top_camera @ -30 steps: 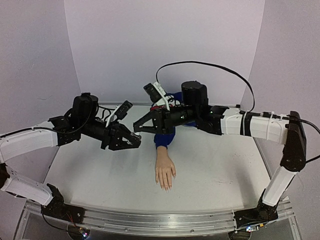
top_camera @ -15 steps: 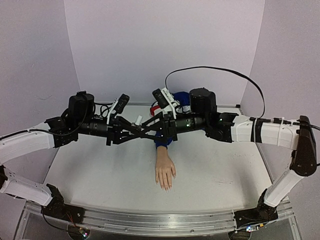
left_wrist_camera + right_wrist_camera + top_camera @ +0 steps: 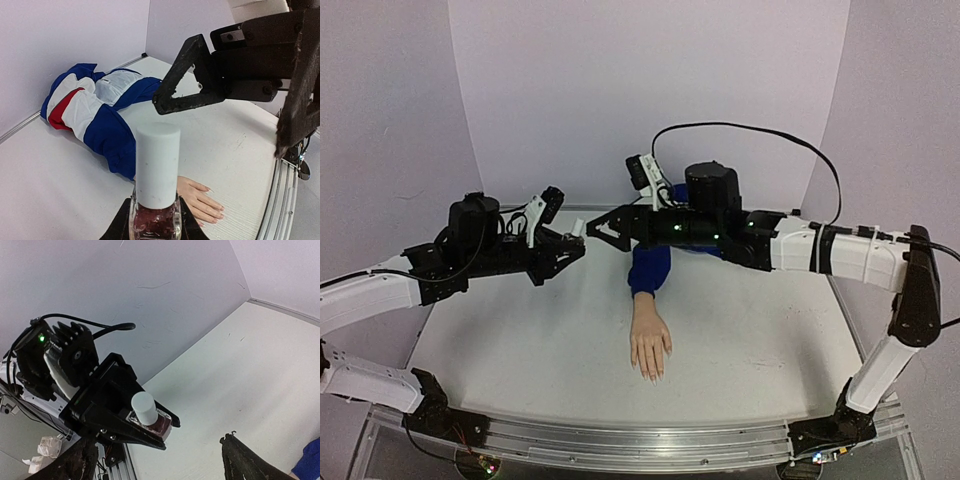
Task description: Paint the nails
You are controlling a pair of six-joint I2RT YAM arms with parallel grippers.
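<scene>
Matte white tabletop [image 3: 770,330] | left pincer [image 3: 575,243] clamps cylindrical white-capped glass bottle [image 3: 156,190] | right pincer [image 3: 598,229] wide open, empty

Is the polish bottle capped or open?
Capped: the white cap sits on the bottle gripped by the left end effector.

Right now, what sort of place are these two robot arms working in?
Probably a robotics test bench, not a salon: plain lilac backdrop walls, a white tabletop edged by an aluminium rail, and a pale mannequin hand in a blue sleeve.
</scene>
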